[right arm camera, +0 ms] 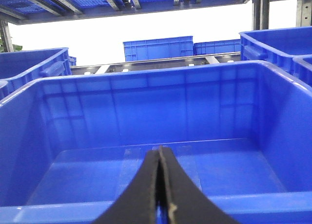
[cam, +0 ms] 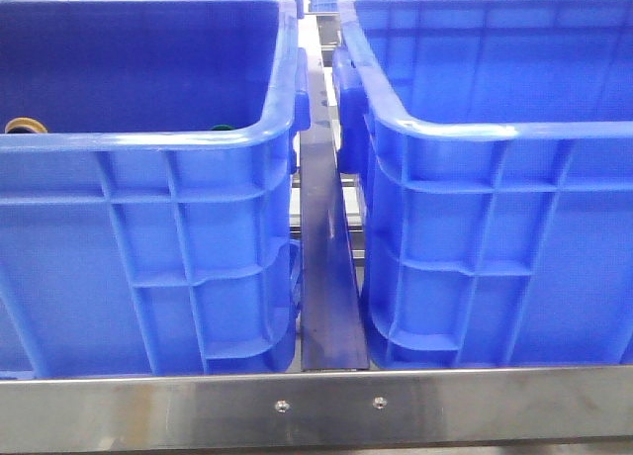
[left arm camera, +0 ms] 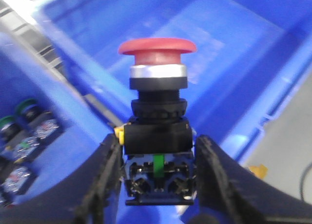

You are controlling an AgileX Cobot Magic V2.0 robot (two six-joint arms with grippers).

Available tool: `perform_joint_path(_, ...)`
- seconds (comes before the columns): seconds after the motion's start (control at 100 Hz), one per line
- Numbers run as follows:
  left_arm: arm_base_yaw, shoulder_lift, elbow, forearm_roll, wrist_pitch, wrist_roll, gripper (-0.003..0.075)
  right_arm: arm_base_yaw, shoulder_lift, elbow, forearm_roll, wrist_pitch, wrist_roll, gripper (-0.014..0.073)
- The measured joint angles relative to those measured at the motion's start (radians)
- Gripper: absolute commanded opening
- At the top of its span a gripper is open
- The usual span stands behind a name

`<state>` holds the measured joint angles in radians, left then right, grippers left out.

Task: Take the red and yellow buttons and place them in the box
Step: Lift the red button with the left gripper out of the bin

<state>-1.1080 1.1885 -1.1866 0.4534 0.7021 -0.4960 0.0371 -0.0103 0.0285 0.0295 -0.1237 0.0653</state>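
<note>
A warehouse or factory storage bay: blue plastic crates on steel shelving

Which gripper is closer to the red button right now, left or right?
Left. The left gripper is shut on the red button, gripping its black base. The right gripper is shut with nothing in it, facing a blue crate with no button in its view.
</note>
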Motion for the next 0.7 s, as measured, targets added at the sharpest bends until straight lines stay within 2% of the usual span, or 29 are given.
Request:
perform_joint_path(0.2,-0.012,0.000,0.004,0.002,0.005,0.007,-0.0019,0.000,0.000,-0.006,0.011,-0.017,0.022,-0.0097)
perform_joint_path(0.3,-0.012,0.000,0.004,0.004,0.005,0.009,-0.0019,0.000,0.000,-0.065,0.029,0.034,0.075,-0.0097)
perform_joint_path(0.5,-0.012,0.000,0.004,0.004,0.009,0.012,-0.0019,0.000,0.024,-0.311,0.037,0.295,0.114,-0.0097)
perform_joint_path(0.7,-0.012,0.000,0.004,0.004,0.009,0.012,-0.0019,0.000,0.219,-0.582,0.044,0.616,0.119,-0.0097)
